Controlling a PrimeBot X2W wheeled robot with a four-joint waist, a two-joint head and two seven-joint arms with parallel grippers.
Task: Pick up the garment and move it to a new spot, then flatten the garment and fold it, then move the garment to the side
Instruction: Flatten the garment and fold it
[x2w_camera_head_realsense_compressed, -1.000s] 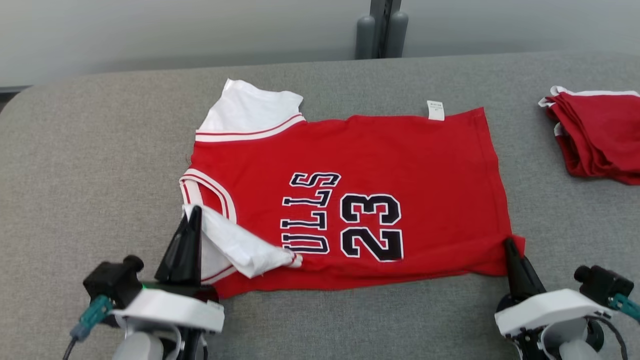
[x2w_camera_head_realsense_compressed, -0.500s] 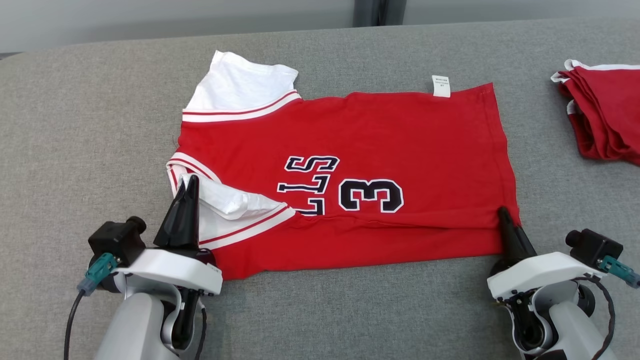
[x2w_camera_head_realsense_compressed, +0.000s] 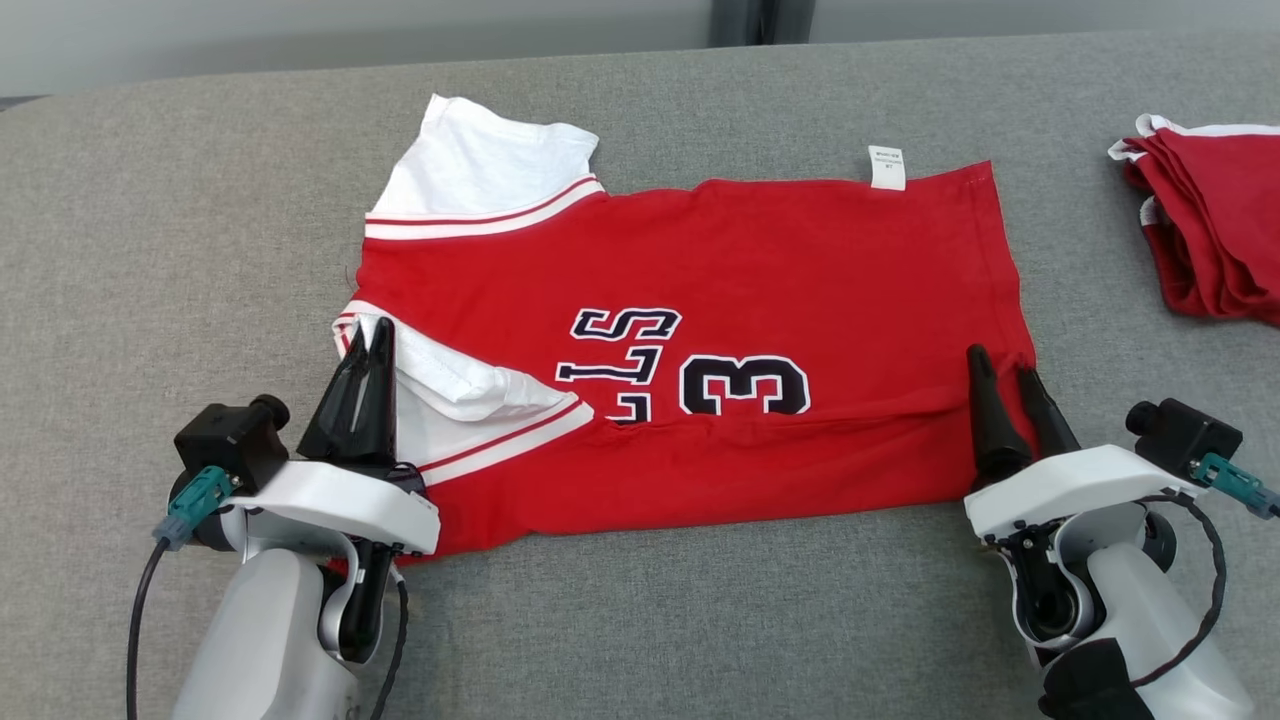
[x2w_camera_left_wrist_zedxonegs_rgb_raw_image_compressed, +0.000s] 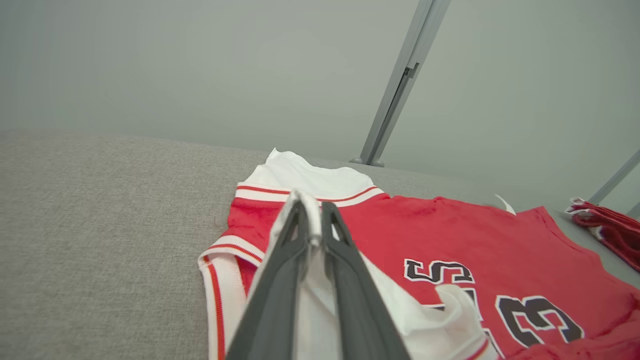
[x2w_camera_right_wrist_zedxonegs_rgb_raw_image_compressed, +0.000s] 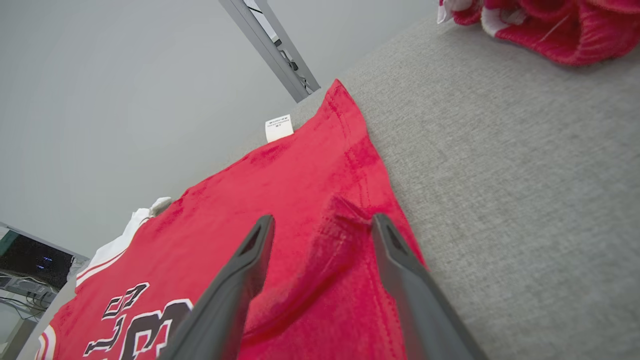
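On the left of the gray padded table (x2w_camera_head_realsense_compressed: 150, 250), the left gripper (x2w_camera_head_realsense_compressed: 378, 335) is clenching its two dark fingers on a white sleeve (x2w_camera_head_realsense_compressed: 450, 385) of the garment (x2w_camera_head_realsense_compressed: 760, 260). In the left wrist view the left gripper (x2w_camera_left_wrist_zedxonegs_rgb_raw_image_compressed: 310, 207) is showing a thin fold of white cloth pinched between its tips. That sleeve is lying turned over onto the red body, its red-striped trim running slantwise toward the print. Farther back, a second white sleeve (x2w_camera_head_realsense_compressed: 480, 165) is sticking out past the garment's far left corner. The garment, a red jersey, is lying spread across the middle of the table, its collar end pointing left. Its near long edge is lying doubled over the body, hiding the lower part of the black-and-white lettering (x2w_camera_head_realsense_compressed: 620, 360) and the number (x2w_camera_head_realsense_compressed: 745, 385). A small white label (x2w_camera_head_realsense_compressed: 887, 167) is sticking up from the far edge toward the right. At the near right corner, the right gripper (x2w_camera_head_realsense_compressed: 1000, 365) is standing released, fingers spread; in the right wrist view the right gripper (x2w_camera_right_wrist_zedxonegs_rgb_raw_image_compressed: 322, 222) is straddling a low ridge of red cloth without clamping it. Well apart at the far right, a pile of red clothes (x2w_camera_head_realsense_compressed: 1215, 240) is sitting on the table.
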